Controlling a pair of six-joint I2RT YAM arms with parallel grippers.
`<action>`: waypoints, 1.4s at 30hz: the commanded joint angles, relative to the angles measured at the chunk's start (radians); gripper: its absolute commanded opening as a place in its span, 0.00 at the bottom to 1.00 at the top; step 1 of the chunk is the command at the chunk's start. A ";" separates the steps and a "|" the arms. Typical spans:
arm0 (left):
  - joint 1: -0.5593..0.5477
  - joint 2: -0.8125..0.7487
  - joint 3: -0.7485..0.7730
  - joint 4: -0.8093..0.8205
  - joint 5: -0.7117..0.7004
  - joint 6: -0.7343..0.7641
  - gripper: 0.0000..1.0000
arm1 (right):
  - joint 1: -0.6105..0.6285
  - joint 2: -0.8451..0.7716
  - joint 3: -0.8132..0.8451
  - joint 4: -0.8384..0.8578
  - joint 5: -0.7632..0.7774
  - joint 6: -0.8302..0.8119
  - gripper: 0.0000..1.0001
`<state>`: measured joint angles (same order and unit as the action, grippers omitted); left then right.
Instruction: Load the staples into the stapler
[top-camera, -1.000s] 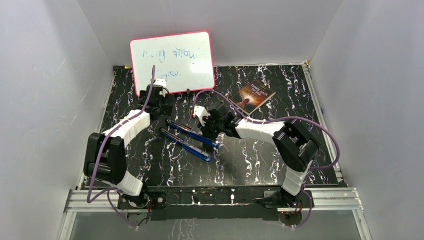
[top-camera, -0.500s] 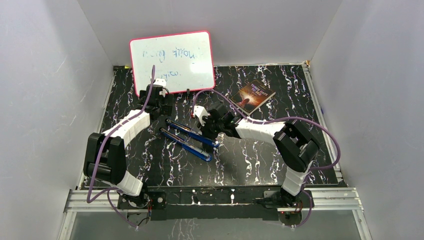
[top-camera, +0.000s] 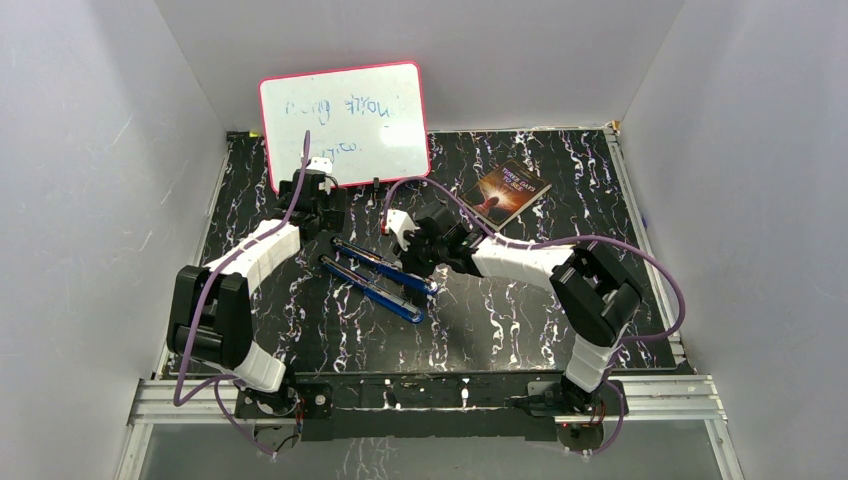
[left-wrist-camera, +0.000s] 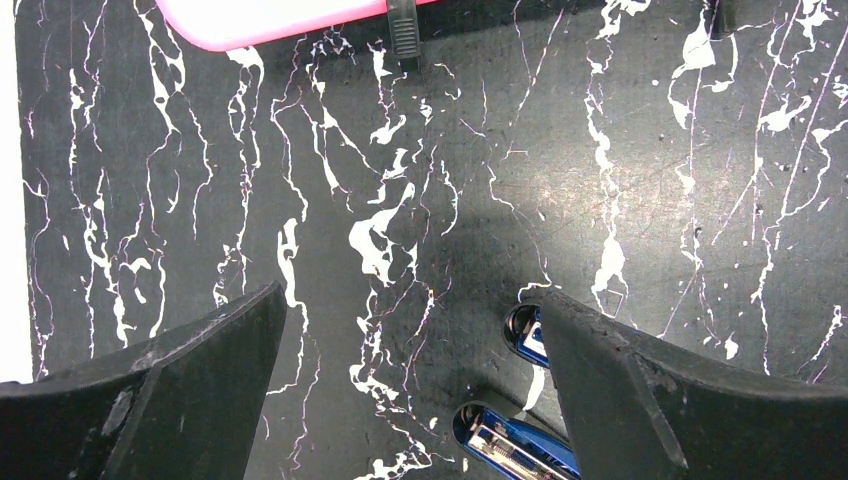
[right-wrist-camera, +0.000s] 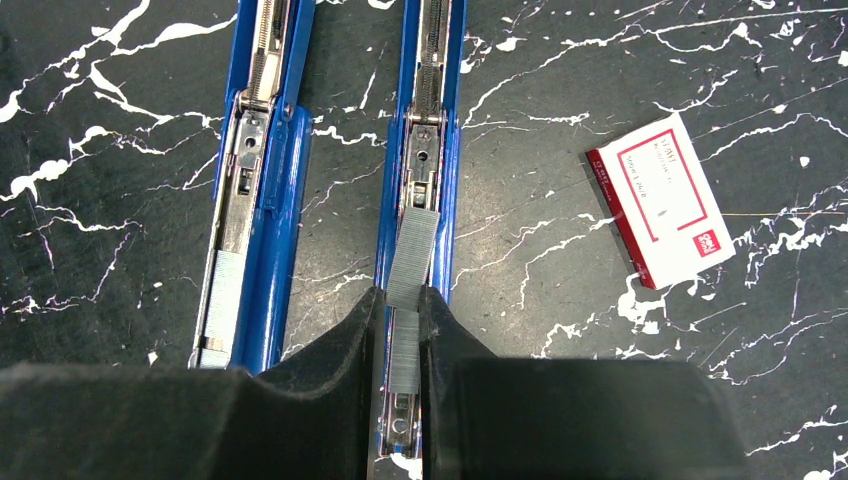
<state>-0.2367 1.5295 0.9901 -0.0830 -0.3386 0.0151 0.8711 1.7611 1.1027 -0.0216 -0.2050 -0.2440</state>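
Strip of staples clamped in the right tool, held along the channel of the opened blue stapler on the marbled tabletop, left tool spread wide by the stapler's end.

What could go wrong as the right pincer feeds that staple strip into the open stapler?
The staple strip in the right pincer looks slightly crooked over the rail of the stapler, so it might catch on the blue wall or snap. The left pincer is open near the stapler's end and not holding it, so a push could slide the stapler.
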 joint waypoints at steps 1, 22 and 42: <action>0.009 -0.045 -0.007 0.006 0.006 -0.003 0.98 | 0.005 0.009 0.054 0.020 -0.011 -0.014 0.00; 0.008 -0.049 -0.008 0.007 0.006 -0.003 0.98 | 0.006 0.054 0.076 -0.032 -0.025 -0.011 0.00; 0.009 -0.051 -0.008 0.007 0.007 -0.003 0.98 | 0.006 0.041 0.076 -0.091 -0.031 -0.011 0.00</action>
<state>-0.2337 1.5276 0.9897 -0.0830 -0.3321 0.0151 0.8711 1.8076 1.1393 -0.0708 -0.2127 -0.2440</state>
